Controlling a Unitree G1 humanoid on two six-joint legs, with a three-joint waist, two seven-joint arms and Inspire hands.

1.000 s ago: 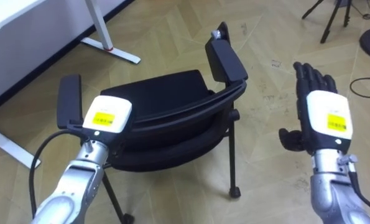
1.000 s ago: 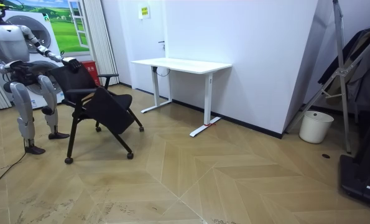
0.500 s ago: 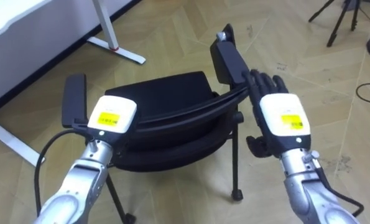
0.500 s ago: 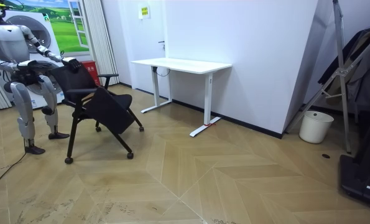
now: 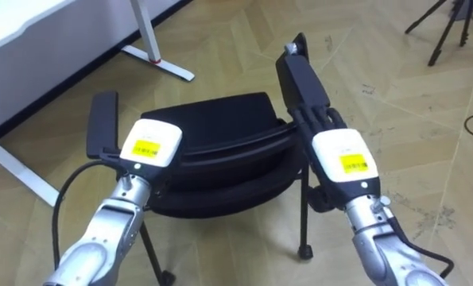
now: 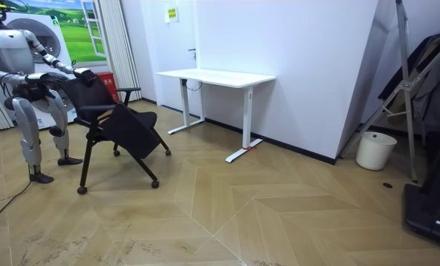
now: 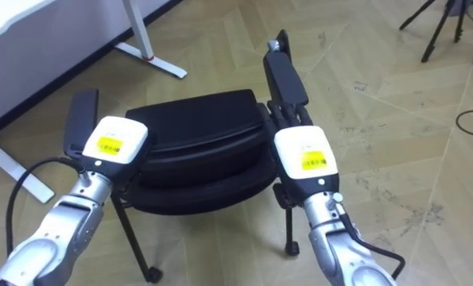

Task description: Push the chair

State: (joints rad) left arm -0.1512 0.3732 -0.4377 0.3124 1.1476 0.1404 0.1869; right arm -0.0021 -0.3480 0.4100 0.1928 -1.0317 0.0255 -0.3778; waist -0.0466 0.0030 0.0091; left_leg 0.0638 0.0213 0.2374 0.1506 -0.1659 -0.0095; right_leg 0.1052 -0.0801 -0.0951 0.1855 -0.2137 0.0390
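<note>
The black chair [image 5: 212, 119] with two armrests stands just in front of me, its back towards me; in the room view the chair [image 6: 120, 122] is between me and the white desk. My left hand [image 5: 150, 144] rests on the left end of the backrest's top edge, beside the left armrest [image 5: 102, 131]. My right hand [image 5: 339, 155] lies on the right end of that edge, open, its straight fingers [image 5: 319, 121] reaching towards the right armrest [image 5: 300, 75]. In the right eye view the left hand [image 7: 109, 139] and right hand [image 7: 304, 155] sit the same way.
A white desk [image 6: 216, 76] stands ahead by the wall; its foot [image 5: 153, 59] lies beyond the chair on the left. A tripod [image 5: 451, 24] stands at the far right. A white bin [image 6: 375, 150] sits by the wall. Wooden floor lies open to the right.
My right hand has swung in from free air on the right and come down on the right end of the backrest. The left hand has stayed on the chair.
</note>
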